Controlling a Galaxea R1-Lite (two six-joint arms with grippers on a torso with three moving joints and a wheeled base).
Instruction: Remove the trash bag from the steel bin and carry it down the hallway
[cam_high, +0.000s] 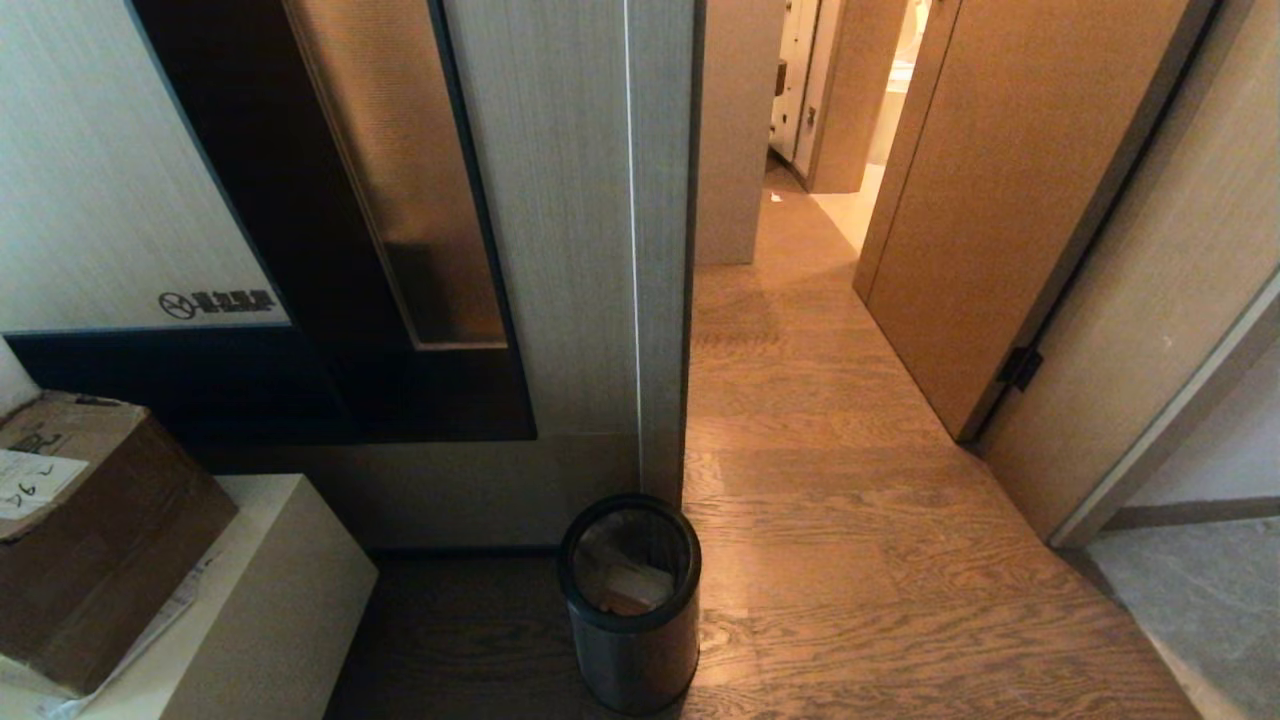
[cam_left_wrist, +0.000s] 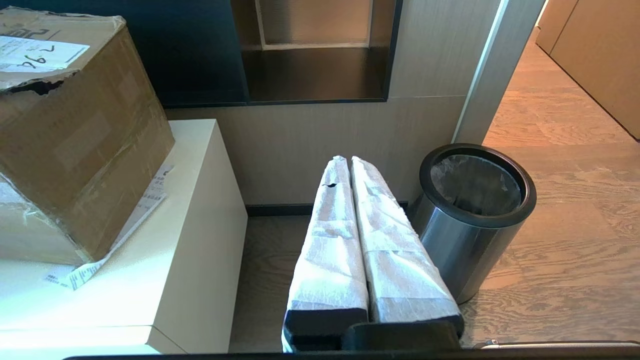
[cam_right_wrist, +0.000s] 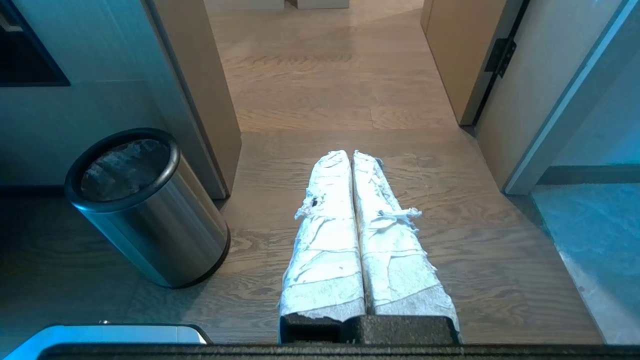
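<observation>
The steel bin (cam_high: 632, 650) stands on the wooden floor at the foot of a wall corner, low in the head view. The trash bag (cam_high: 625, 580) lines it, thin and crinkled, with pale scraps showing inside. The hallway (cam_high: 800, 330) runs away to the right of the corner. Neither arm shows in the head view. My left gripper (cam_left_wrist: 348, 159) is shut and empty, hanging just left of the steel bin (cam_left_wrist: 465, 245) and its trash bag (cam_left_wrist: 475, 185). Also shut and empty, my right gripper (cam_right_wrist: 351, 154) hangs over bare floor to the right of the bin (cam_right_wrist: 150, 235).
A cardboard box (cam_high: 90, 540) sits on a pale low cabinet (cam_high: 290, 590) left of the bin. The wall corner (cam_high: 660, 250) rises right behind the bin. An open wooden door (cam_high: 1000, 200) lines the hallway's right side, with grey floor (cam_high: 1200, 600) beyond it.
</observation>
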